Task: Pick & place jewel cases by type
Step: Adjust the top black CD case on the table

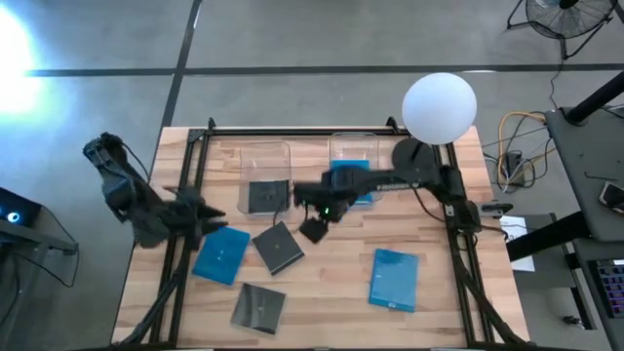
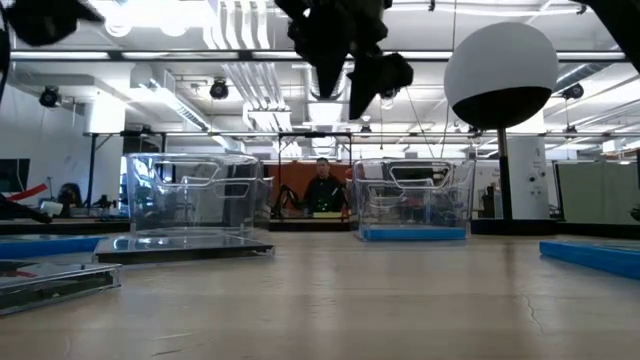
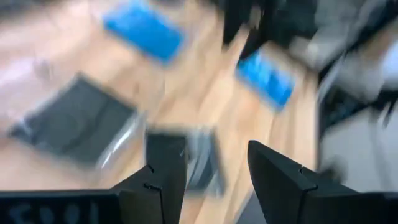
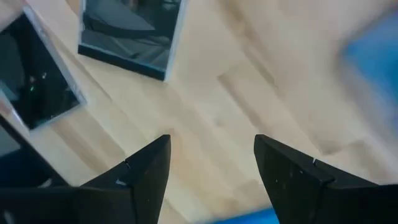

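Six jewel cases are in view: one blue (image 1: 354, 185) inside the right bin (image 1: 353, 156), one dark (image 1: 268, 197) in the left bin (image 1: 265, 161), and four flat on the tabletop (image 1: 439, 283). The right claw (image 1: 314, 228) is open and empty above the middle. The left claw (image 1: 200, 210) is open and empty at the left edge.

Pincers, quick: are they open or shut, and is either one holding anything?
Left pincer: open, holding nothing, at the table's left side.
Right pincer: open, holding nothing, above the bare table.
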